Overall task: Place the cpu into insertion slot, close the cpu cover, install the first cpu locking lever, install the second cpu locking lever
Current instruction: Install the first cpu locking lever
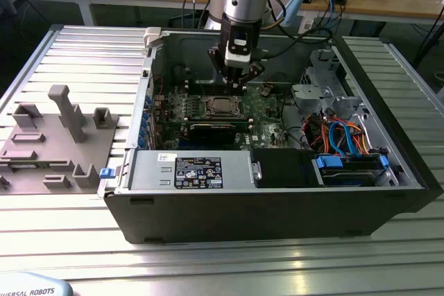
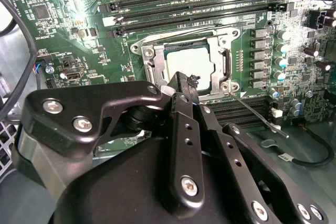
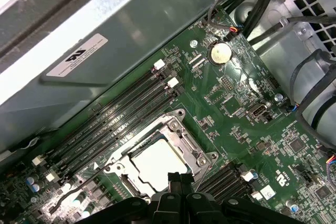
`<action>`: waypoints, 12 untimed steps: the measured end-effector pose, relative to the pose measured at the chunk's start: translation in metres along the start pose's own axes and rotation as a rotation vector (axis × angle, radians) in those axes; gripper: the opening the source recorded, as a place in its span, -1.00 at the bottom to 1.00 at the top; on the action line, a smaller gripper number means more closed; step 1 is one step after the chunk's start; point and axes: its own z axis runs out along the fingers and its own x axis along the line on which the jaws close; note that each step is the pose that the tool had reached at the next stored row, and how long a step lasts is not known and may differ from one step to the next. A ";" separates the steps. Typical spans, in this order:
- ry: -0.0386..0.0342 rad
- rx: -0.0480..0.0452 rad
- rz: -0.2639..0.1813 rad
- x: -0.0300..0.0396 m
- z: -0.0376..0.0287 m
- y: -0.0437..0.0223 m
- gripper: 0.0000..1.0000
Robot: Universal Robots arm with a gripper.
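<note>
From my remote station I see a black label crowded with white print and small marks on the power supply housing, with a small white sticker beside it; none of it is legible to me. A line of dark capital lettering runs along a pale rounded object at the exterior view's lower left corner. In the first wrist view, a white sticker bearing a dark mark and fine lines sits on the grey chassis wall. Fine white component print covers the green motherboard around the cpu cover, with a larger white mark further out.
</note>
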 end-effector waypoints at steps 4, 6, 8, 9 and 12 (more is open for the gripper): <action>-0.0005 -0.0001 -0.007 0.0000 0.0000 0.0000 -0.79; -0.0008 -0.0001 -0.011 0.0000 0.0000 0.0000 -0.79; -0.0009 -0.0001 -0.013 0.0000 0.0000 0.0000 -0.79; -0.0010 -0.0001 -0.014 0.0000 0.0000 0.0000 -0.79; -0.0015 -0.0002 -0.021 0.0000 0.0000 0.0000 -0.79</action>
